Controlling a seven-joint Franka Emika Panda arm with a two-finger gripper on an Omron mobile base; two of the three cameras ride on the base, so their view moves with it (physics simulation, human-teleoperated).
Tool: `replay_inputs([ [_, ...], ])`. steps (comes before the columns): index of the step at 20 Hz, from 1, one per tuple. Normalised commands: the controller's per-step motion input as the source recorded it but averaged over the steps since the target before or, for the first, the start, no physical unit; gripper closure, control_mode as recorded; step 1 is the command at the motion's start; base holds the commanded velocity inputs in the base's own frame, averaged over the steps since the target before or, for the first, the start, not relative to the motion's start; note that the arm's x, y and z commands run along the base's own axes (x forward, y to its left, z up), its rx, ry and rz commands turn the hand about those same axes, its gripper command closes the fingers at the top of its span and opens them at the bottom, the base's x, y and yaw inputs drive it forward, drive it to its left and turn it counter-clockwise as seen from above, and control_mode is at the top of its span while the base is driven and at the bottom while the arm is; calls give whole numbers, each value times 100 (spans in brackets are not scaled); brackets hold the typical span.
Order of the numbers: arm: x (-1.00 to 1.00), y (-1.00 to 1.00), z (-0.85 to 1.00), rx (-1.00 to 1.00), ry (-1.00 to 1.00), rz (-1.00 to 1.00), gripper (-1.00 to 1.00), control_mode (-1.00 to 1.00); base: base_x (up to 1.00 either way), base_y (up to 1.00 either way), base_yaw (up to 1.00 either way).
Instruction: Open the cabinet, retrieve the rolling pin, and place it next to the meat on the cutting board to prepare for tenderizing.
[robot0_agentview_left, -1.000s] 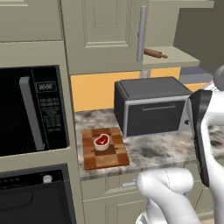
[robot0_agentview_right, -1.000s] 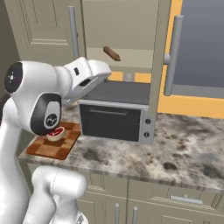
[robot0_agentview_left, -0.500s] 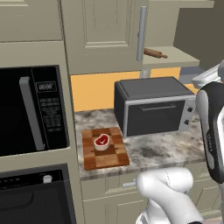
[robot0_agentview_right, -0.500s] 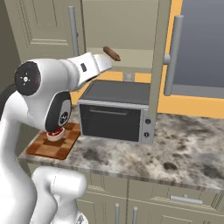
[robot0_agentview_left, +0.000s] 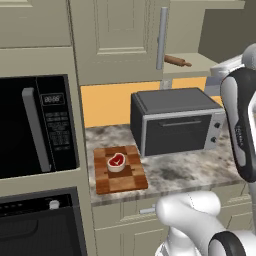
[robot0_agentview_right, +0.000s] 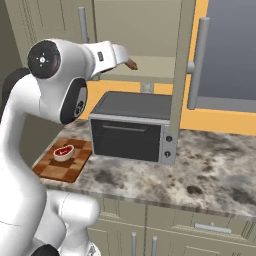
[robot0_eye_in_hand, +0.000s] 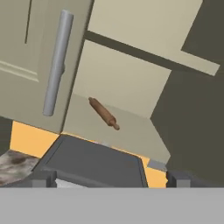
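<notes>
The cabinet (robot0_eye_in_hand: 122, 83) is open; its shelf sits just above the toaster oven (robot0_agentview_left: 175, 120); the rolling pin (robot0_eye_in_hand: 104, 113) lies flat on that shelf, above the toaster oven's top and a little behind its front edge; one end points toward the back wall and the other toward the open front.

The pincer (robot0_eye_in_hand: 111, 177) is wide open and holds nothing; it hangs in front of the shelf, over the toaster oven and apart from the rolling pin.

The rolling pin looks like hard wood; I think it is stiff and will not bend or squash; it looks small and is likely light; it is round and smooth, so it may roll away or slip if it gets a push from the side; the thin knobs at the ends look like poor spots to grab; the thick middle looks best, with one finger on each side across the round body, so it stays level.

The meat (robot0_agentview_left: 116, 161) sits on the cutting board (robot0_agentview_left: 120, 171), on the bench to the left of the toaster oven in the left base view; the cutting board has bare wood in front of the meat, and the rolling pin could rest there.
</notes>
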Motion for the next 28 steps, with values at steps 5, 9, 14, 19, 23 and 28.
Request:
replay_inputs([
  [5,56,0,0,10,5,0,-100,-100,0,0,0],
  [9,44,1,-6,2,0,5,-100,-100,0,0,0],
  [14,25,0,-15,1,-1,12,-100,-100,0,0,0],
  [19,27,0,-3,6,4,16,-100,-100,0,0,0],
  [23,41,0,0,6,11,12,-100,-100,0,0,0],
  [28,41,0,0,1,14,7,-100,-100,0,0,0],
])
